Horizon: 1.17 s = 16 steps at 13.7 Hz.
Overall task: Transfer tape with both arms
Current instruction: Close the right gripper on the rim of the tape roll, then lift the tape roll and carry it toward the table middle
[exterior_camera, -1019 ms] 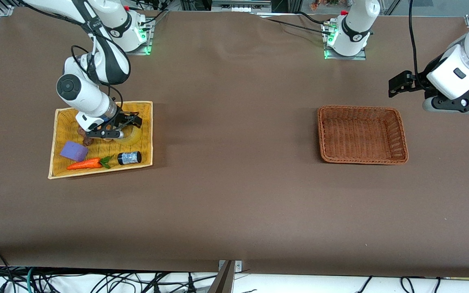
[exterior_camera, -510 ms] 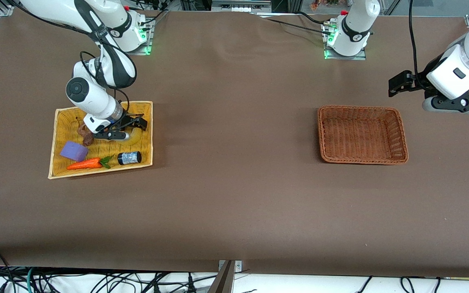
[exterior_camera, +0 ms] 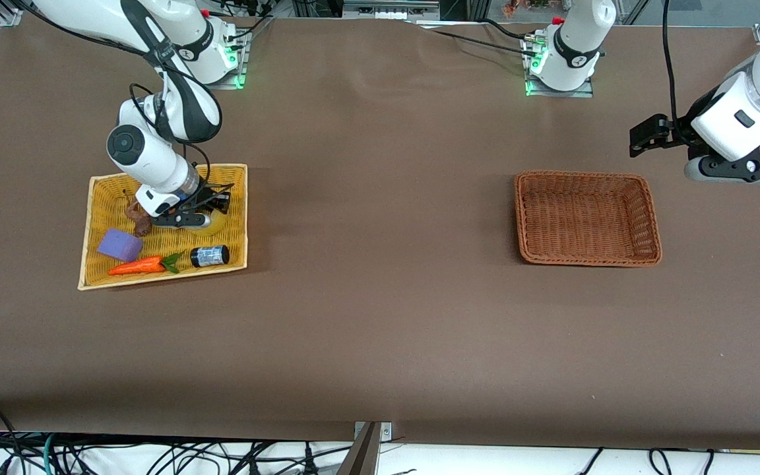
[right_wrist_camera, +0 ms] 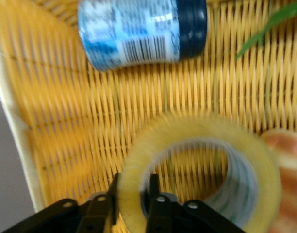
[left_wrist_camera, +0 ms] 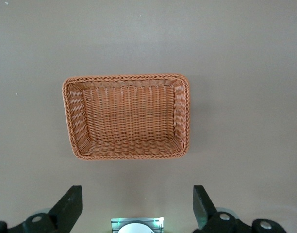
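Front view: brown cloth-covered table (exterior_camera: 380, 316), cables (exterior_camera: 156, 455) along its near edge.

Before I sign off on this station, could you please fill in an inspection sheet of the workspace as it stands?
Surface: brown table, bare in the middle.
Job's things: tape in the yellow basket; brown basket holds nothing.
Clutter: purple block, toy carrot, small jar, brown toy, all in the yellow basket.
Grippers: right gripper shut on the tape's wall; left gripper open, waiting above the table at the left arm's end.
Cables: black cable along the left arm; loose bundle under the table's near edge.
Surroundings: metal frames and equipment beyond the far edge.
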Motion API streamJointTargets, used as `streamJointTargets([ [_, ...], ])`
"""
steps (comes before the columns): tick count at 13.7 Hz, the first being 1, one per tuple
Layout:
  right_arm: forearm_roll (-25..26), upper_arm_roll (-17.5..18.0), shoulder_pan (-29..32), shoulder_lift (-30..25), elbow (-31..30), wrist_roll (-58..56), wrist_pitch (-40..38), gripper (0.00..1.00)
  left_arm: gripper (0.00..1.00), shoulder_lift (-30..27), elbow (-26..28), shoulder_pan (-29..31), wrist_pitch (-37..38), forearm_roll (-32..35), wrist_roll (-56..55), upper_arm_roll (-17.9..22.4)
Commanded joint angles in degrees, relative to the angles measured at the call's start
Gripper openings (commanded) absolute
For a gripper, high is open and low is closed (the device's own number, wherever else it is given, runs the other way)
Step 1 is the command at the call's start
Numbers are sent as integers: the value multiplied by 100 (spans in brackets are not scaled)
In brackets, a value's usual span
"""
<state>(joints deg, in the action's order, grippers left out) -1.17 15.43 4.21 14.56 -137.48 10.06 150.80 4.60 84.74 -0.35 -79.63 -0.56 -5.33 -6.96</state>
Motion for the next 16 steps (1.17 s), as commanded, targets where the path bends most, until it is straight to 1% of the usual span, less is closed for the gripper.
streamJointTargets([
  [1,12,-48,1,-479,72,-197,-479,2,100,32,-160,0,140,83,14,-16],
  [3,12,-49,1,-760,300,-197,-1032,2,100,32,-160,0,140,83,14,-25],
  [5,-5,-14,1,-1024,720,-136,-1848,2,100,32,-160,0,140,83,14,-34],
  [6,-14,74,1,-1060,1062,-57,-2392,2,100,32,-160,0,140,83,14,-25],
  [8,-32,538,-8,-982,2027,441,-3351,2,100,32,-160,0,140,83,14,-25],
  [10,-32,1056,-52,-676,2837,1267,-3680,2,100,32,-160,0,140,83,14,-25],
  [11,-32,1303,-130,-465,3189,1697,-3681,2,100,32,-160,-9,140,83,14,-25],
  [12,-23,1462,-288,-150,3575,2206,-3681,2,100,32,-160,0,140,83,14,-25],
  [14,64,1498,-927,518,4340,3165,-3663,2,100,32,-160,-9,140,83,14,-34],
  [15,108,1481,-1305,809,4605,3413,-3637,2,100,32,-160,0,140,83,6,-34],
  [16,257,1463,-1622,1099,4912,3685,-3619,2,100,32,-160,-9,140,83,14,-34],
])
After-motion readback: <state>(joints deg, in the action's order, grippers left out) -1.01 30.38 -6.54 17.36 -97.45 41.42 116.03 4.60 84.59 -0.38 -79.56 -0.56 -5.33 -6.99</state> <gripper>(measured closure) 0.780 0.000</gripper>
